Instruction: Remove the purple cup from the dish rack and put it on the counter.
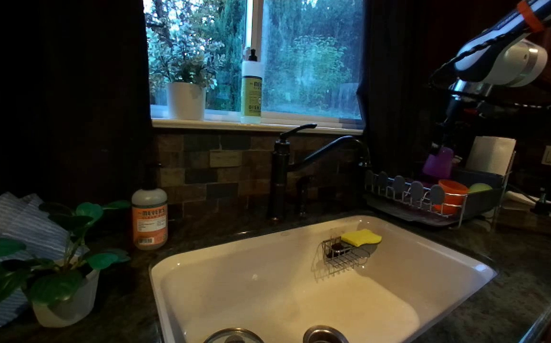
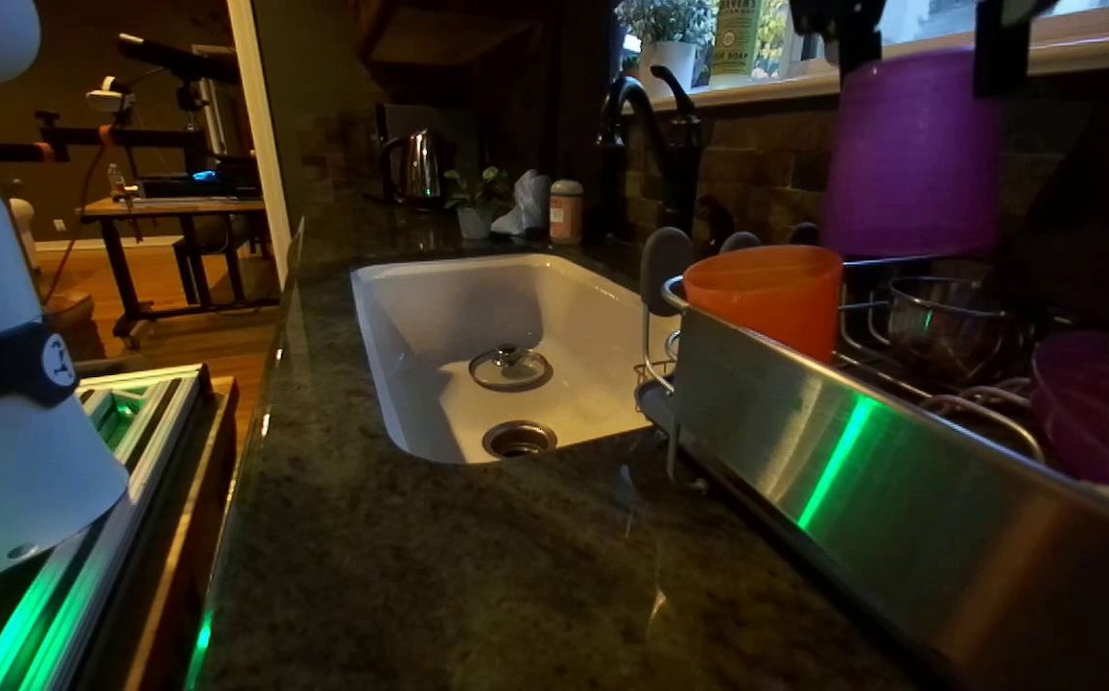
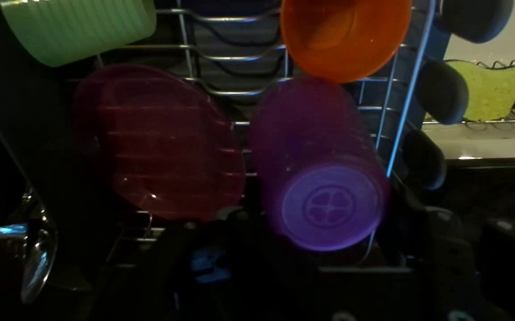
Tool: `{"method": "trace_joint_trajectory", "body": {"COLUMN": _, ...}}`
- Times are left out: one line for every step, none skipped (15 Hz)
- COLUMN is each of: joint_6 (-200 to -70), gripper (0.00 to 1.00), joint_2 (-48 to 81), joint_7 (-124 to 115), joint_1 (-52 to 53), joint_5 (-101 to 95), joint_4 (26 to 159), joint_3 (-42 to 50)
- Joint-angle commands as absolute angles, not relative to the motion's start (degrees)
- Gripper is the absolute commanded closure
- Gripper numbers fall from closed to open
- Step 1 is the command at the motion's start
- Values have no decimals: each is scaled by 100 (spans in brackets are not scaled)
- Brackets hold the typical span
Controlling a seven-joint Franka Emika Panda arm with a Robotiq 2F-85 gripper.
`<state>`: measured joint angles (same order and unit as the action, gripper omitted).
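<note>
Purple tumbler (image 2: 909, 168) is pinched base-up by gripper (image 2: 921, 77), over dish rack (image 1: 394, 208). If carried too low, rim could be caught on side wire (image 3: 410, 89) or orange cup (image 2: 761, 297); grip may be lost off tapered base.

A window (image 1: 311, 62) is admitting bluish daylight above a tiled wall (image 1: 225, 158). In an exterior view, a pale frame (image 2: 259, 115) is bordering a room (image 2: 147, 19); a table (image 2: 192, 205) is standing on its orange-brown floor (image 2: 156, 271).
</note>
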<state>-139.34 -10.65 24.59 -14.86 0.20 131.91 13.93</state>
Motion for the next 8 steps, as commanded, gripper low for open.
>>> {"method": "trace_joint_trajectory", "body": {"joint_6": -13953, "gripper": 58, "joint_2": -2485, "joint_7": 1681, "joint_1": -1580, "joint_5": -598, "joint_4": 14211, "joint_3": 1315}}
{"method": "trace_joint_trajectory", "body": {"joint_6": -13858, "gripper": 58, "joint_2": -2818, "joint_7": 1441, "joint_1": -1649, "joint_5": -721, "joint_4": 14438, "joint_3": 1285}}
{"method": "trace_joint_trajectory", "body": {"joint_6": -13752, "gripper": 58, "joint_2": -3069, "joint_7": 1257, "joint_1": -1707, "joint_5": -795, "joint_4": 14592, "joint_3": 1273}}
{"method": "trace_joint_trajectory", "body": {"joint_6": -13682, "gripper": 58, "joint_2": -3284, "joint_7": 983, "joint_1": -1809, "joint_5": -848, "joint_4": 14819, "joint_3": 1257}}
{"method": "trace_joint_trajectory", "body": {"joint_6": -13638, "gripper": 58, "joint_2": -3424, "joint_7": 794, "joint_1": -1883, "joint_5": -811, "joint_4": 14988, "joint_3": 1289}}
{"method": "trace_joint_trajectory", "body": {"joint_6": -13582, "gripper": 58, "joint_2": -3575, "joint_7": 592, "joint_1": -1981, "joint_5": -775, "joint_4": 15170, "joint_3": 1315}}
{"method": "trace_joint_trajectory", "body": {"joint_6": -13578, "gripper": 58, "joint_2": -3683, "joint_7": 428, "joint_1": -2079, "joint_5": -701, "joint_4": 15381, "joint_3": 1379}}
{"method": "trace_joint_trajectory", "body": {"joint_6": -13633, "gripper": 58, "joint_2": -3778, "joint_7": 262, "joint_1": -2229, "joint_5": -726, "joint_4": 15615, "joint_3": 1413}}
